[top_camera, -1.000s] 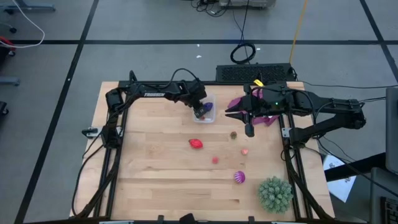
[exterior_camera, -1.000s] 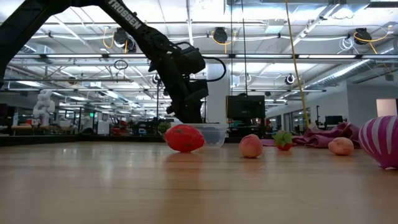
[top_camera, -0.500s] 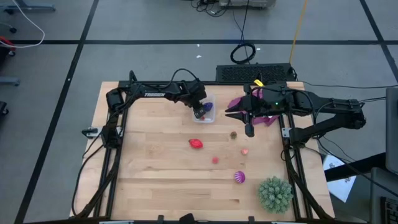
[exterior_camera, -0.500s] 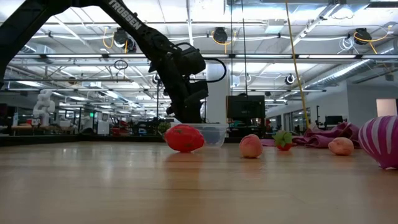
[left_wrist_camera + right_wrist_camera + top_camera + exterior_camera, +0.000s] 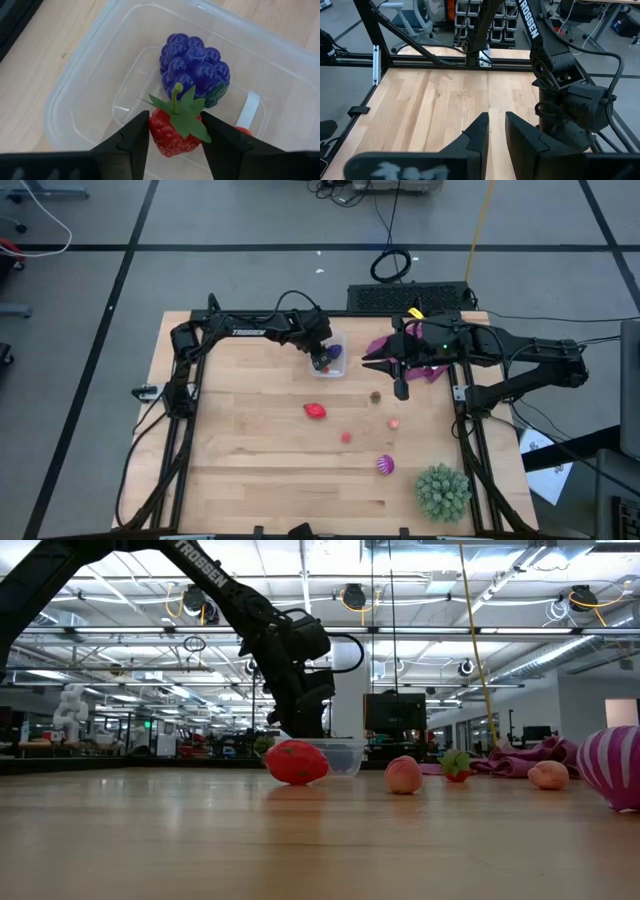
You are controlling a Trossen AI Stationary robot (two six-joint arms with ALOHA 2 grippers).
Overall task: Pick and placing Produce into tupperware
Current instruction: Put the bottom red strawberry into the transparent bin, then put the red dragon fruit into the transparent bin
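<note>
Nothing moved: left gripper [image 5: 174, 136] holds strawberry [image 5: 172, 135] inside tupperware [image 5: 90, 75].

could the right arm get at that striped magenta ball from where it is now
Probably yes. The right gripper hangs empty over the table's right side, and the striped magenta ball lies in the open nearer the front edge. Only the small pink piece and a small dark green one lie between them, and the green spiky ball sits apart.

Two dark jointed arms, white TROSSEN lettering, looping black cables, left gripper [image 5: 174, 145] with flat black fingers
</note>
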